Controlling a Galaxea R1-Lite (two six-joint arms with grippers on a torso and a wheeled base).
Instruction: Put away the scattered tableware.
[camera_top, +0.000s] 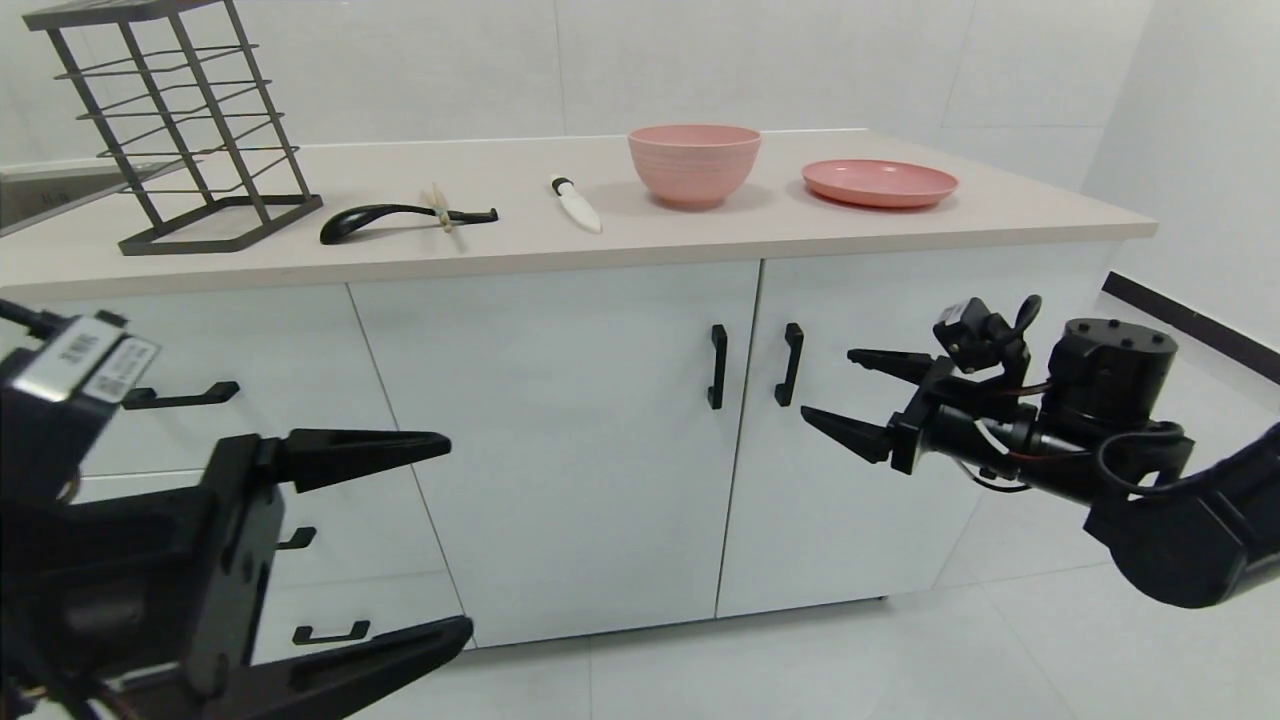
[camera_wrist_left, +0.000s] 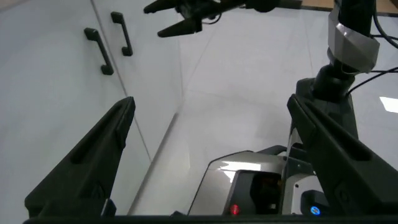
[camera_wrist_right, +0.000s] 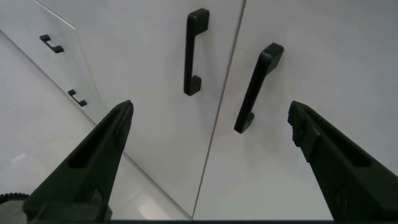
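Your left claw (camera_top: 460, 533) and right claw (camera_top: 826, 382) are wide apart, holding nothing. You have put nothing away yet: bowl (camera_top: 693, 160), plate (camera_top: 879, 182), spoon (camera_top: 400, 215) and knife (camera_top: 575, 202) sit on the counter (camera_top: 1000, 222).

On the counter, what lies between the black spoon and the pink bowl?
In the head view, a white knife lies between the black spoon and the pink bowl.

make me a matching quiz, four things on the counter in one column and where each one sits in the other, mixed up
Things:
1 black wire rack
2 round pink bowl
3 flat pink plate
4 black spoon

Places:
A nearest the right end of the white counter
B between the rack and the white knife
C at the counter's left end
D between the knife and the plate

Pairs: 1-C, 2-D, 3-A, 4-B
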